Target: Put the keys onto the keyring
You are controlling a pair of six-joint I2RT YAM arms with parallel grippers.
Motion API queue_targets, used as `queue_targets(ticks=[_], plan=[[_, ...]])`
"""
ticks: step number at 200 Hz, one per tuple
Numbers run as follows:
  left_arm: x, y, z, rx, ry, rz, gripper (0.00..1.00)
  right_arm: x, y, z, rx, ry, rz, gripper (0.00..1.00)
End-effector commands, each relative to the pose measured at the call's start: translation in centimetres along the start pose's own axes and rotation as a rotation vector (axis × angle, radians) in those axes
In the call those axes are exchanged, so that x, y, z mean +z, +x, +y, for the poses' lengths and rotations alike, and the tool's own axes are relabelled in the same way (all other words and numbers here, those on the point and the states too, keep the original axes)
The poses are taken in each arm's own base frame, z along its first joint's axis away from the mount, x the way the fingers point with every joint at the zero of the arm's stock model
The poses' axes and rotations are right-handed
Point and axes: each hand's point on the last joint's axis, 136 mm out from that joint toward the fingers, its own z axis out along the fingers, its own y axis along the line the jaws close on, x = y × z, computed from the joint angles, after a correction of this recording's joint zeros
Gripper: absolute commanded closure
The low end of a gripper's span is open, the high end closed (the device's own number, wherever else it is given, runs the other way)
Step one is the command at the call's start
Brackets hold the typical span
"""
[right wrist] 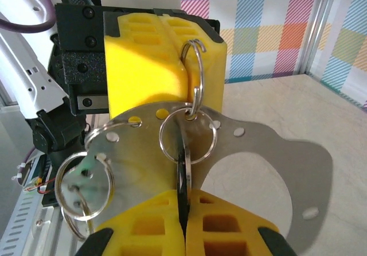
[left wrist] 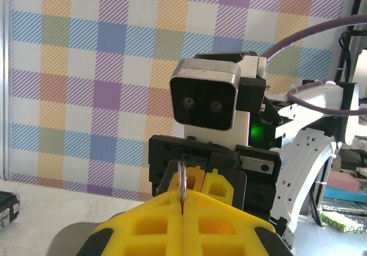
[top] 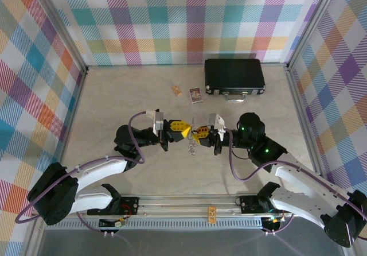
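With the left gripper (left wrist: 182,213) clenching the keyring (left wrist: 182,180) and the right gripper (right wrist: 183,230) pinching what looks like a key (right wrist: 182,181) against it above the table (top: 126,101), any sideways tug is risking the ring twisting free.

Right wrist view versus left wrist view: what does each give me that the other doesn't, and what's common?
Right wrist: a perforated metal plate, a large ring at its top edge, a second ring at its left end, and the right gripper shut on a dark edge-on piece. Left wrist: the right arm's wrist camera, its green light, a black case corner. Both: the thin ring pinched in the shut left gripper.
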Motion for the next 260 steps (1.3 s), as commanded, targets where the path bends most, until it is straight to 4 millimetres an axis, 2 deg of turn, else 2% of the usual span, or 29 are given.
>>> queue_targets(ticks=[1, 99, 160, 260], plan=[[0.7, -1.8, -1.3, 0.038, 0.068, -0.045, 1.00, -0.2, -1.3, 0.7, -0.036, -0.038, 0.007, 1.00], [0.9, -1.0, -1.5, 0.022, 0.091, -0.019, 1.00, -0.3, -2.6, -0.1, -0.078, 0.000, 0.019, 1.00], [0.7, -1.0, -1.6, 0.031, 0.088, -0.019, 1.00, -1.3, -3.4, -0.7, -0.121, 0.065, 0.034, 1.00], [0.6, -0.9, -1.5, 0.039, 0.070, -0.012, 1.00, -2.0, -3.7, -0.3, -0.143, 0.064, 0.053, 1.00]])
